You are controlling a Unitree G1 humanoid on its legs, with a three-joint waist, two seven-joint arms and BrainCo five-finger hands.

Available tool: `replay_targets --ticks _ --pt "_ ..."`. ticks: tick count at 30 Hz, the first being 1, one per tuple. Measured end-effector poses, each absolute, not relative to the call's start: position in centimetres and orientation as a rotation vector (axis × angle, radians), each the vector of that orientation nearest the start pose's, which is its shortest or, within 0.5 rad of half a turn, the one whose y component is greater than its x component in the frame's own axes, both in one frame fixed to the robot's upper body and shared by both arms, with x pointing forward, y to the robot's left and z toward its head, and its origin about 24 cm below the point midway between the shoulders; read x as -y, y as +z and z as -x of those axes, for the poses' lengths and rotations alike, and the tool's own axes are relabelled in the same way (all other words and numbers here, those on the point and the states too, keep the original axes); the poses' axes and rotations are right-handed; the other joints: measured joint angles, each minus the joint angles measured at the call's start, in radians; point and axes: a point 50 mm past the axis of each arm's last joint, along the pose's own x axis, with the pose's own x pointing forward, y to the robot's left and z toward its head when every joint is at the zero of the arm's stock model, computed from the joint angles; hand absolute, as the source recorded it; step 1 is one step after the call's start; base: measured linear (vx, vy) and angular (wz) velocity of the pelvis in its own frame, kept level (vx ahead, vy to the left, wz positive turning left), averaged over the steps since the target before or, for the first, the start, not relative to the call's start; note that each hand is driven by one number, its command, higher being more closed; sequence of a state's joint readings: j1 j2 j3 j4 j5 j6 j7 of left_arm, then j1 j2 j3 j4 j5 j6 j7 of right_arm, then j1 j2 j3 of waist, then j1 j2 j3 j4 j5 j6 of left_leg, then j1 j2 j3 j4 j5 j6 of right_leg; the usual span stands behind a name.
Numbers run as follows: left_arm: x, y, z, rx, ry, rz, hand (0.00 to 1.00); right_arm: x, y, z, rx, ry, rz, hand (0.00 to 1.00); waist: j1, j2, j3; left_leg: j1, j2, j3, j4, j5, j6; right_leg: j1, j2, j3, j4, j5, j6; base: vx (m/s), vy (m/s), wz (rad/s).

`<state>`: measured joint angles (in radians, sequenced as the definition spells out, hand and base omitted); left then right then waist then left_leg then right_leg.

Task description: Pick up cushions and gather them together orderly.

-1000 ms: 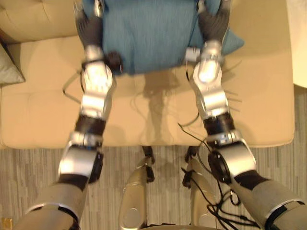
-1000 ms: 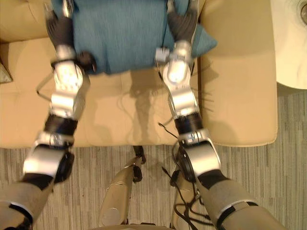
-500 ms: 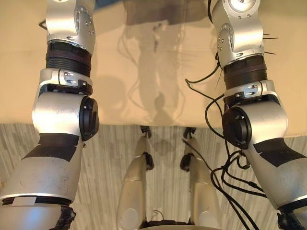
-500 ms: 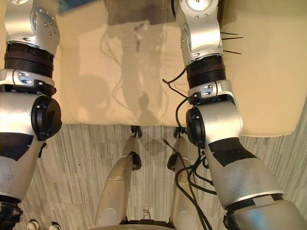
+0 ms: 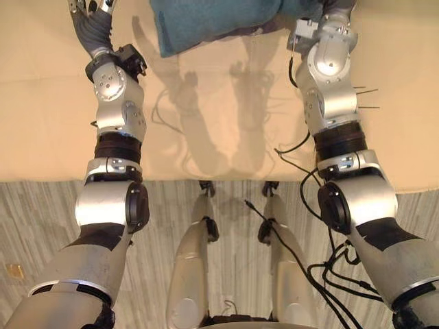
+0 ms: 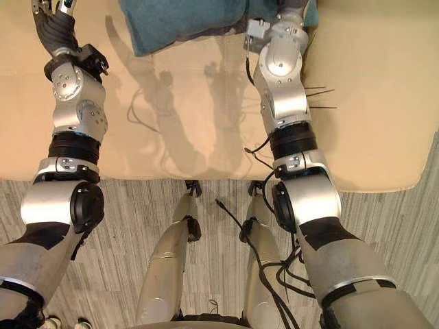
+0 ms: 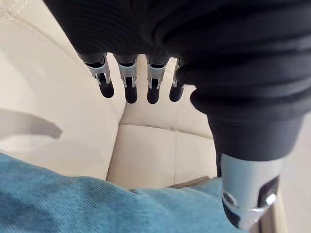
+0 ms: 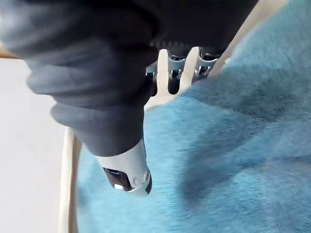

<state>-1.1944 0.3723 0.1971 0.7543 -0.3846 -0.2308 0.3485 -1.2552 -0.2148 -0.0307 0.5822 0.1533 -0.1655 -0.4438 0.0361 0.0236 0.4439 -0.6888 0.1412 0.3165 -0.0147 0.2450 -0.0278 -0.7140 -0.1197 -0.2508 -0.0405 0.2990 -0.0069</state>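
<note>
Cushion [image 5: 219,20], teal, is lying on the cream sofa [image 5: 219,137] at the far middle of the seat. Its near edge is slanting, with the left corner coming nearer than the right. Both arms are reaching across the seat from the near side.

Left hand [image 7: 160,43] is hovering at the far left of the seat, left of the cushion and apart from it in the eye views. In the left wrist view its fingers [image 7: 127,85] are hanging straight in a row over the sofa's seams. The thumb [image 7: 248,194] is sticking out well apart from them, and nothing is sitting between thumb and fingers. That hand is spread loosely and holding nothing. Teal fabric is showing past it in the wrist view, close by the thumb, but whether they are touching is not clear.

Right arm is crossing the cushion's right end in the eye views, with a bit of teal showing on both sides of the wrist. In the right wrist view the right hand [image 8: 112,87] is sitting right over the teal fabric, very close to it, with a strip of cream sofa showing past the cushion's edge. Cannot tell whether this hand is gripping the cushion or only lying against it.

Grey striped floor [image 5: 41,226] is running along the near side of the sofa.
</note>
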Motion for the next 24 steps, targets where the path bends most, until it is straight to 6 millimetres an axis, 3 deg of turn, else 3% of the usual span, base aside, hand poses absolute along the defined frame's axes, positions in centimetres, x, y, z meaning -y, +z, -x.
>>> replay_targets --ticks 2,5,8,9,11,13,14,15,16,18,19,21,22,24 --pt "-22.4 31.6 -38.1 0.726 0.385 0.309 0.00 13.6 33.7 -37.1 0.824 -0.235 -0.130 0.00 0.000 0.000 0.000 0.023 0.006 -0.001 0.001 0.004 -0.006 0.020 0.007 0.003 0.006 -0.008 0.001 -0.09 -0.042 -0.08" --pt "-22.9 30.2 -36.6 0.777 0.365 0.228 0.00 15.1 30.6 -36.4 0.815 -0.235 -0.079 0.00 0.002 0.000 0.000 0.090 0.024 -0.010 0.003 -0.006 -0.021 0.095 0.023 -0.007 0.007 -0.034 0.001 -0.08 -0.068 0.02" --pt "-23.6 25.9 -34.1 0.786 0.330 0.111 0.00 16.3 26.2 -34.5 0.795 -0.180 0.003 0.00 0.009 0.000 0.000 0.170 0.041 -0.019 0.028 -0.023 -0.040 0.175 0.031 -0.020 0.050 -0.082 0.000 0.00 -0.062 0.09" --pt "-24.0 22.5 -33.1 0.717 0.320 0.071 0.00 16.6 23.2 -33.6 0.743 -0.141 0.035 0.00 0.011 -0.001 -0.003 0.215 0.047 -0.025 0.034 -0.033 -0.043 0.214 0.032 -0.024 0.073 -0.105 0.001 0.04 -0.045 0.08" --pt "-24.1 18.4 -31.9 0.616 0.313 0.056 0.00 17.1 19.7 -32.5 0.659 -0.119 0.055 0.00 0.013 -0.003 -0.010 0.255 0.049 -0.027 0.045 -0.060 -0.053 0.250 0.031 -0.025 0.092 -0.129 0.006 0.06 -0.028 0.03" --pt "-23.7 10.1 -29.2 0.354 0.309 0.047 0.00 17.9 12.5 -30.3 0.431 -0.081 0.084 0.00 0.022 -0.010 -0.069 0.295 0.049 -0.029 0.066 -0.101 -0.056 0.297 0.035 -0.020 0.090 -0.148 0.013 0.10 -0.026 -0.03" --pt "-23.4 8.2 -28.5 0.289 0.304 0.048 0.00 18.2 10.8 -29.6 0.370 -0.079 0.093 0.00 0.024 -0.011 -0.081 0.309 0.048 -0.029 0.065 -0.106 -0.057 0.312 0.035 -0.019 0.088 -0.150 0.016 0.12 -0.020 -0.04" --pt "-23.0 4.5 -26.7 0.150 0.286 0.033 0.00 18.7 7.3 -28.2 0.242 -0.068 0.127 0.00 0.024 -0.015 -0.103 0.345 0.044 -0.030 0.065 -0.117 -0.061 0.347 0.033 -0.015 0.083 -0.162 0.020 0.10 -0.007 -0.03" --pt "-22.8 3.0 -25.9 0.085 0.278 0.027 0.00 19.0 5.8 -27.5 0.183 -0.062 0.146 0.00 0.023 -0.017 -0.116 0.359 0.043 -0.030 0.065 -0.123 -0.060 0.363 0.032 -0.013 0.080 -0.166 0.022 0.12 0.004 -0.01" --pt "-22.8 -2.9 -21.9 -0.180 0.254 -0.029 0.00 20.2 -0.1 -24.3 -0.065 -0.035 0.247 0.00 0.002 -0.029 -0.189 0.411 0.033 -0.033 0.063 -0.143 -0.061 0.418 0.026 -0.011 0.071 -0.182 0.042 0.12 0.020 0.02" --pt "-22.9 -4.1 -20.9 -0.240 0.247 -0.045 0.00 20.4 -1.3 -23.5 -0.121 -0.028 0.268 0.00 -0.001 -0.032 -0.200 0.429 0.031 -0.030 0.062 -0.147 -0.058 0.434 0.024 -0.008 0.070 -0.186 0.043 0.14 0.051 -0.06" --pt "-23.4 -8.0 -17.2 -0.456 0.233 -0.087 0.00 21.6 -5.7 -20.0 -0.343 -0.016 0.323 0.00 -0.019 -0.044 -0.249 0.502 0.020 -0.017 0.049 -0.167 -0.061 0.496 0.016 0.003 0.066 -0.201 0.055 0.11 0.056 -0.08" --pt "-23.5 -8.8 -16.4 -0.502 0.225 -0.098 0.00 21.9 -6.6 -19.0 -0.396 -0.014 0.333 0.00 -0.020 -0.046 -0.260 0.519 0.017 -0.017 0.046 -0.171 -0.061 0.513 0.013 0.003 0.062 -0.203 0.057 0.08 0.050 -0.05" --pt "-23.7 -11.2 -13.5 -0.663 0.199 -0.125 0.00 23.3 -9.9 -15.2 -0.606 -0.022 0.354 0.00 -0.026 -0.046 -0.295 0.590 0.000 -0.010 0.018 -0.181 -0.057 0.578 0.005 0.010 0.040 -0.207 0.063 0.09 0.067 -0.05"
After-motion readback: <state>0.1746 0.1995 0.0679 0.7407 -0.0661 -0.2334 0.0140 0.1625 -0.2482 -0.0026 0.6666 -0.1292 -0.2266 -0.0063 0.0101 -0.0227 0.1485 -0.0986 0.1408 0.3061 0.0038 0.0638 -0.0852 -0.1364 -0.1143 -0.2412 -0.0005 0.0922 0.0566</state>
